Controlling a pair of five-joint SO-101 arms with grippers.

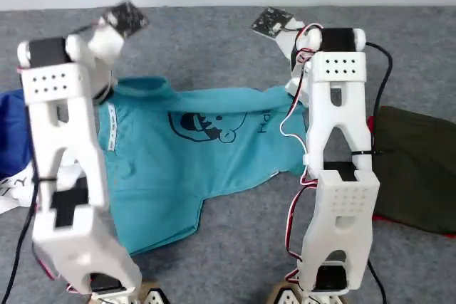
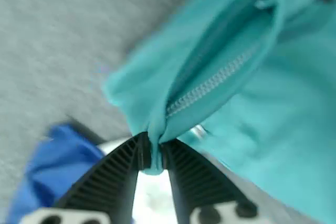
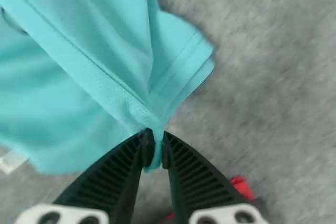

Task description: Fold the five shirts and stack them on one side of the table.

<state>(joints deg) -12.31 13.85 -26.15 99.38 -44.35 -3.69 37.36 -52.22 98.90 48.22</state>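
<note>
Teal shirt, spread mid-frame on the grey desk: your left jaws clamp its collar edge at upper left, your right jaws a hemmed corner right of centre. Paired grips likely keep that upper edge taut for an even fold.

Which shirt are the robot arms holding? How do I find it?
Find the grey table's middle, between the white arms. The teal shirt lies pinched by the left gripper and right gripper. Unlike the blue shirt and dark olive shirt beside it, it shows a cartoon.
</note>
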